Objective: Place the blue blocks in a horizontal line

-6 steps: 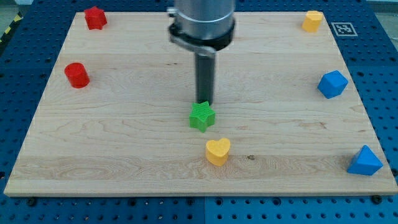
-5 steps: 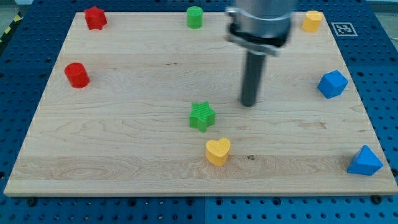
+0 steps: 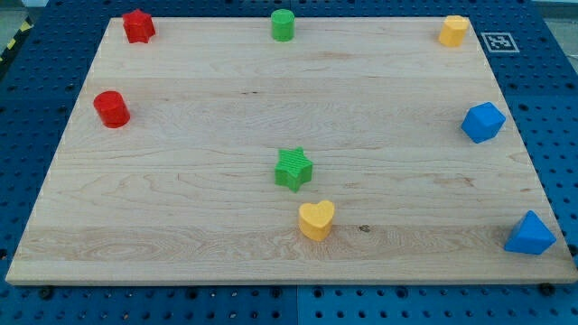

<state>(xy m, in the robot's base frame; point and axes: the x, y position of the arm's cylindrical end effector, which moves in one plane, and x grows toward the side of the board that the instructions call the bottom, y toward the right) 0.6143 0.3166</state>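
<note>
Resting on blue pegboard, the wooden board shows no tip; hand state untellable

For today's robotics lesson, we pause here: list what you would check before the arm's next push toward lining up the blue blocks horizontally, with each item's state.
1. My tip in view: not ok, it does not show.
2. Both blue blocks on the board: ok, the upper blue block and the blue block at the bottom right corner.
3. Blue blocks level in a row: not ok, one sits above the other.
4. Blue blocks touching others: ok, both stand alone.
5. Green star and yellow heart away from them: ok.
</note>
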